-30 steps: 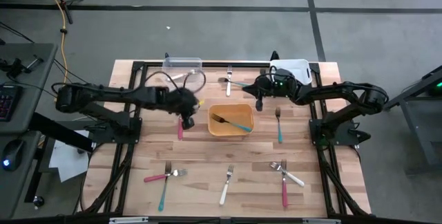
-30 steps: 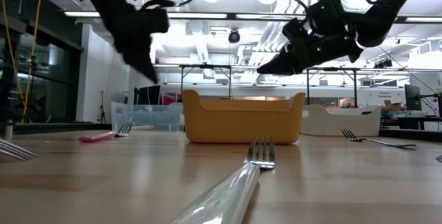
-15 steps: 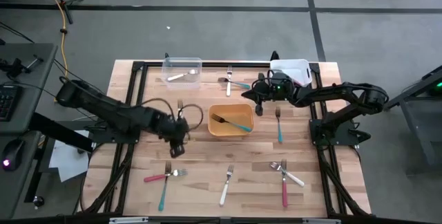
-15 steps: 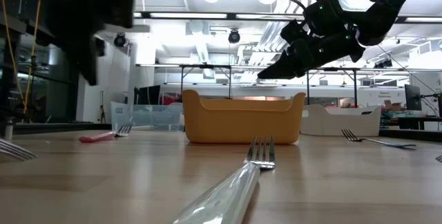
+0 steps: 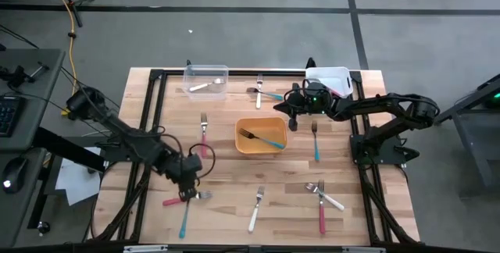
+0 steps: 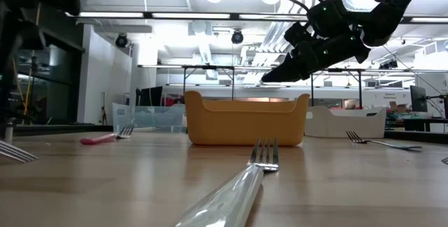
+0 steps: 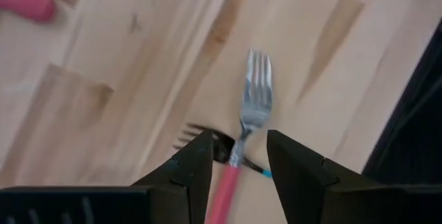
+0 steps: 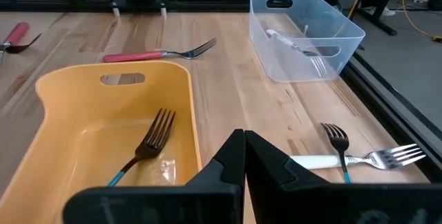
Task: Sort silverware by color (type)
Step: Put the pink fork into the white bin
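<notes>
My left gripper (image 5: 190, 184) hangs open over the table's near left part, above a pink-handled fork (image 5: 178, 200) that crosses a teal-handled fork (image 5: 185, 218). In the left wrist view the open fingers (image 7: 238, 137) stand on either side of the pink fork's neck (image 7: 238, 156), with its tines (image 7: 255, 96) pointing ahead. I cannot see them touch it. My right gripper (image 5: 291, 112) is shut and hovers by the far right corner of the yellow bin (image 5: 244, 148), which holds a teal-handled fork (image 8: 148, 144). Another pink fork (image 5: 204, 132) lies flat left of the bin.
A clear bin (image 5: 207, 72) at the far edge holds one pale fork. A white bin (image 5: 332, 75) sits at the far right. More forks lie loose: two near the far edge (image 5: 262, 93), a teal one (image 5: 316, 142), a white one (image 5: 256, 208), and a crossed pair (image 5: 322, 202).
My left gripper has swung from beside the yellow bin's left side toward the table's near edge and a little to the left, ending over the crossed pink and teal forks. The pink fork left of the bin stays flat on the table.
</notes>
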Robot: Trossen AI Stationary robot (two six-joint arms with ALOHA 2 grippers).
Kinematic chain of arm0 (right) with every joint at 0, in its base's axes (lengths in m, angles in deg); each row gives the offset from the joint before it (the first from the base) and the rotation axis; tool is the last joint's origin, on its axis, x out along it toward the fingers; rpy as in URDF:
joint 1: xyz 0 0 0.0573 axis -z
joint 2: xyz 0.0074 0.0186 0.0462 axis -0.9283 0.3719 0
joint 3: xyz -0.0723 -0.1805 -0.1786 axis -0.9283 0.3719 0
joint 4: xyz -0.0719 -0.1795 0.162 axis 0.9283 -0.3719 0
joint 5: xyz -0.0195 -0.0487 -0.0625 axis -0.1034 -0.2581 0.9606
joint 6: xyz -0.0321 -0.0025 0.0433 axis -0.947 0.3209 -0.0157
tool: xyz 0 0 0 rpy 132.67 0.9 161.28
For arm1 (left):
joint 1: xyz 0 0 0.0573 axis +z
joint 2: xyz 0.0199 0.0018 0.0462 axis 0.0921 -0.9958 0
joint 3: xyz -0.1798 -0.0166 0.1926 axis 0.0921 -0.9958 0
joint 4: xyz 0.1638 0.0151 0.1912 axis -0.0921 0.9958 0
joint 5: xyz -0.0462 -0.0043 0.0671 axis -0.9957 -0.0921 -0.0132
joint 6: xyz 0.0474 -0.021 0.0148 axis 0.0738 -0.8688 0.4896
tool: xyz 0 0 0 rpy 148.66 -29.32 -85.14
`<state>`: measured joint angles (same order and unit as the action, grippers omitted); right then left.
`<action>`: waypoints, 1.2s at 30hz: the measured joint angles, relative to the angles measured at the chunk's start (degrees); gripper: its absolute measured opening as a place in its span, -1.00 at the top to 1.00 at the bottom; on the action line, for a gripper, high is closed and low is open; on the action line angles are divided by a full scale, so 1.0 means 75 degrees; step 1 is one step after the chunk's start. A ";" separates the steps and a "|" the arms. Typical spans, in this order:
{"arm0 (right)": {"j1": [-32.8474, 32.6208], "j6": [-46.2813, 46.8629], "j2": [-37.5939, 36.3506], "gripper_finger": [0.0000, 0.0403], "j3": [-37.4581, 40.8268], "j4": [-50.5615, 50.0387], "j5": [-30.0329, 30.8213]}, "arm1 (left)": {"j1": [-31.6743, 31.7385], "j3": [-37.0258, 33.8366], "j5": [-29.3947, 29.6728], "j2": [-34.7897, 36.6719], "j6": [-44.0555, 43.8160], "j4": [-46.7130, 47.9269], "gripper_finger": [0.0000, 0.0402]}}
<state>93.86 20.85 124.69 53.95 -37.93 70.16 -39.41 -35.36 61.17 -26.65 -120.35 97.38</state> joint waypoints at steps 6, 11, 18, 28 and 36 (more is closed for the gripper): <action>0.0000 -0.0001 0.0000 1.00 0.0000 0.0000 -0.0001 | -0.0555 0.0000 0.0006 -0.0106 -0.0258 -0.0106 0.35; 0.0000 -0.0002 0.0000 1.00 0.0000 -0.0009 -0.0003 | -0.0603 0.0000 0.0219 -0.0487 -0.0257 -0.0455 0.35; 0.0000 -0.0017 0.0000 1.00 0.0000 -0.0097 -0.0003 | -0.0624 0.0000 0.0163 -0.1262 -0.0191 -0.0967 0.35; 0.0000 -0.0023 0.0000 1.00 0.0000 -0.0127 -0.0006 | -0.0657 0.0000 -0.0212 -0.1891 -0.0159 -0.1265 0.35; 0.0000 -0.0026 0.0000 1.00 0.0000 -0.0146 -0.0007 | -0.0746 0.0000 -0.0200 -0.2186 0.0018 -0.1308 0.35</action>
<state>93.86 20.66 124.69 53.95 -39.02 70.10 -45.00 -35.36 59.68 -43.05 -120.21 87.56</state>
